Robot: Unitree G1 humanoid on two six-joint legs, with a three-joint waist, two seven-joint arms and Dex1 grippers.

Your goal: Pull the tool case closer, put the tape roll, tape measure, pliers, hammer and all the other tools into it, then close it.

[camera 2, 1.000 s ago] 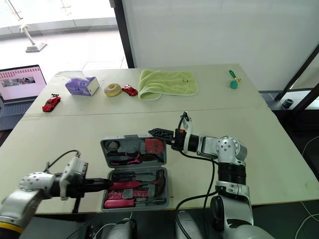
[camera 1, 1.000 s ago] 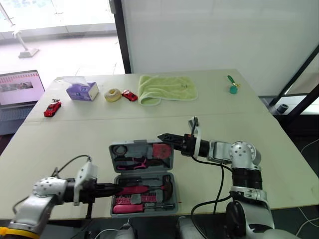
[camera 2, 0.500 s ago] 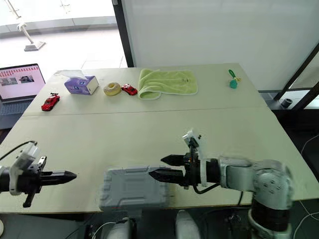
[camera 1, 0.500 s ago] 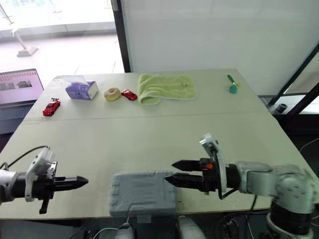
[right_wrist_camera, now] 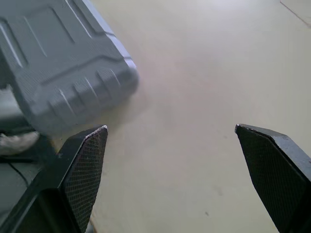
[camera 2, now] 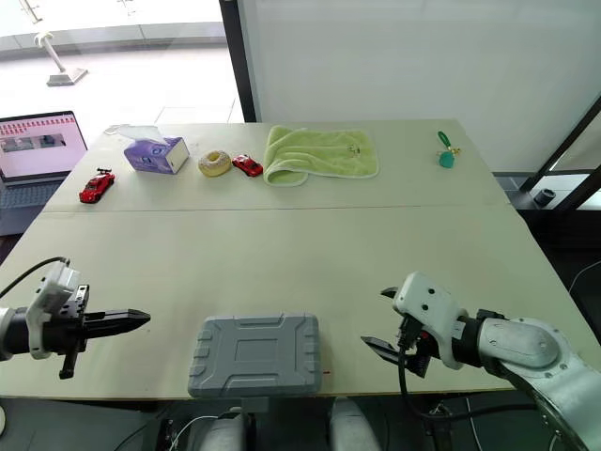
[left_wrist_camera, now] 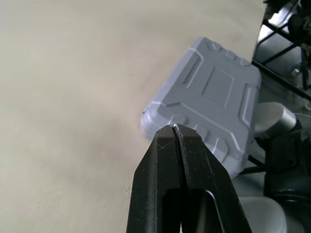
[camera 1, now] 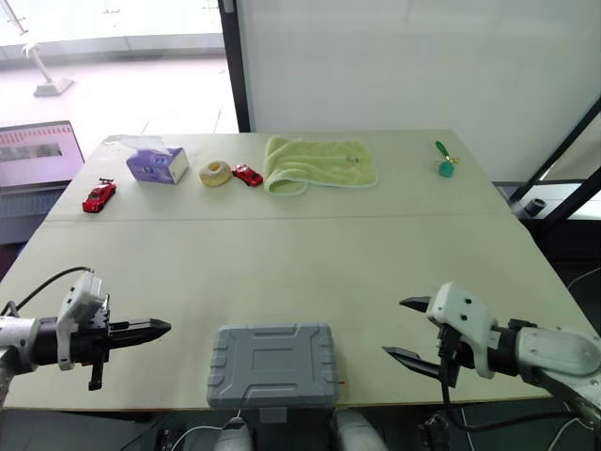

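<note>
Looks basically done, tool case (camera 1: 272,364) sits close and shut, left gripper (camera 1: 161,327) pinched closed on nothing, right gripper (camera 1: 395,327) spread open

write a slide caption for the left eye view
Closed grey tool case at the near edge of the table, flanked by the shut left tool and open right tool.
</note>
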